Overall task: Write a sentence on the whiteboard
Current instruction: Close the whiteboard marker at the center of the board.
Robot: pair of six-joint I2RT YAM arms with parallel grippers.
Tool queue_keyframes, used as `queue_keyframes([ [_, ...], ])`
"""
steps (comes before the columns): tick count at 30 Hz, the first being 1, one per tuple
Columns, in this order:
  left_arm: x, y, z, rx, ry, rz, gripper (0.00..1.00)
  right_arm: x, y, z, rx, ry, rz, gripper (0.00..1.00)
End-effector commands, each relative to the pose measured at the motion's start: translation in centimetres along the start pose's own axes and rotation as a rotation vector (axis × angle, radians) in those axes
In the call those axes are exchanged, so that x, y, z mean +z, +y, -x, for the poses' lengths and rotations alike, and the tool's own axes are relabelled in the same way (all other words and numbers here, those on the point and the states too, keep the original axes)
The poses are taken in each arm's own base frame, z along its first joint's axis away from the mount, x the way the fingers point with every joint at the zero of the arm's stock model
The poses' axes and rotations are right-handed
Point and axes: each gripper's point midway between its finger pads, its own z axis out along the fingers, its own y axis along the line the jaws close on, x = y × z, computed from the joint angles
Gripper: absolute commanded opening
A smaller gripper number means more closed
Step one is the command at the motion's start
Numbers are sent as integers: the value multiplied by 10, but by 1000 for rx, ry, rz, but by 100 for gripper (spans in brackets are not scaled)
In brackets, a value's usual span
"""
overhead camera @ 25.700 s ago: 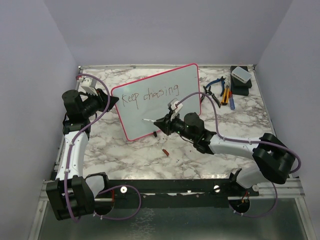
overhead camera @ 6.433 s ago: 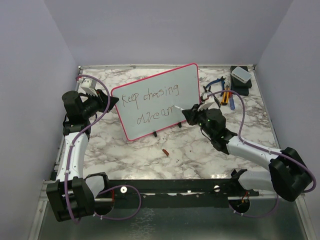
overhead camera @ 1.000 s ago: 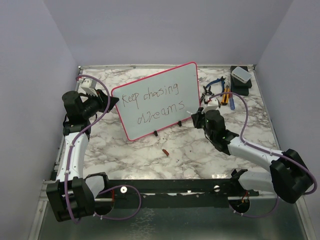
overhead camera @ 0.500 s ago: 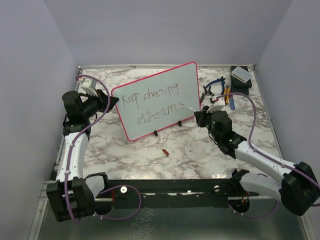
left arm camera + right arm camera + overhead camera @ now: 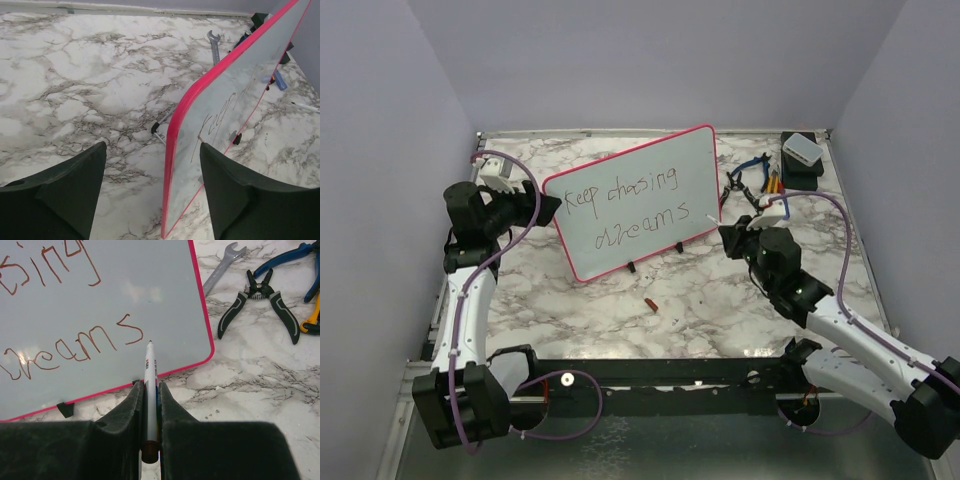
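Note:
The whiteboard point(image 5: 692, 165) stands tilted on its black feet at mid-table, pink frame all round. The sentence point(image 5: 625, 190) reads "Keep chasing dreams" in two dark lines; its last letters point(image 5: 90, 337) show in the right wrist view. My left gripper point(image 5: 152, 146) is open, one finger on each side of the board's left edge point(image 5: 172, 150), neither touching it. My right gripper point(image 5: 150, 385) is shut on a white marker point(image 5: 150, 365). The marker's tip points at the board's lower right corner from a short way off. From above, the right gripper point(image 5: 727, 236) sits just right of the board.
Black-handled pliers point(image 5: 260, 300), a wrench point(image 5: 220, 267) and blue and yellow tools point(image 5: 765, 185) lie right of the board. A black box with a white block on top point(image 5: 802, 158) stands at the back right. A small red cap point(image 5: 650, 303) lies in front of the board.
The left gripper has opened off the board's left edge. The right arm has drawn back to the right and nearer, taking the marker off the board after the final "s".

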Motion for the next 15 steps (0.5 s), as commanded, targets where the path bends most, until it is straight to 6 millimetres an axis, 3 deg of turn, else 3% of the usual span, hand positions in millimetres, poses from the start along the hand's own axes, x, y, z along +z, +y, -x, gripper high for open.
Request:
queue_keyframes([
  [1,-13,-3,20,75,-28,82,81,-7,-1,-1,-9,5,12,1],
  [4,-24,-7,39,123,-78,140,89,-9,-2,1,-8,-3,13,1],
  [10,-44,-10,93,190,-133,268,90,-11,-3,5,-12,-14,12,1],
  [12,-43,-23,107,225,-130,256,88,-13,-2,8,-18,-19,16,1],
  [14,-40,-52,121,291,-133,197,87,-15,-1,9,-29,-17,24,1],
  [15,-34,-67,117,321,-109,167,86,-16,0,10,-33,-15,32,0],
])
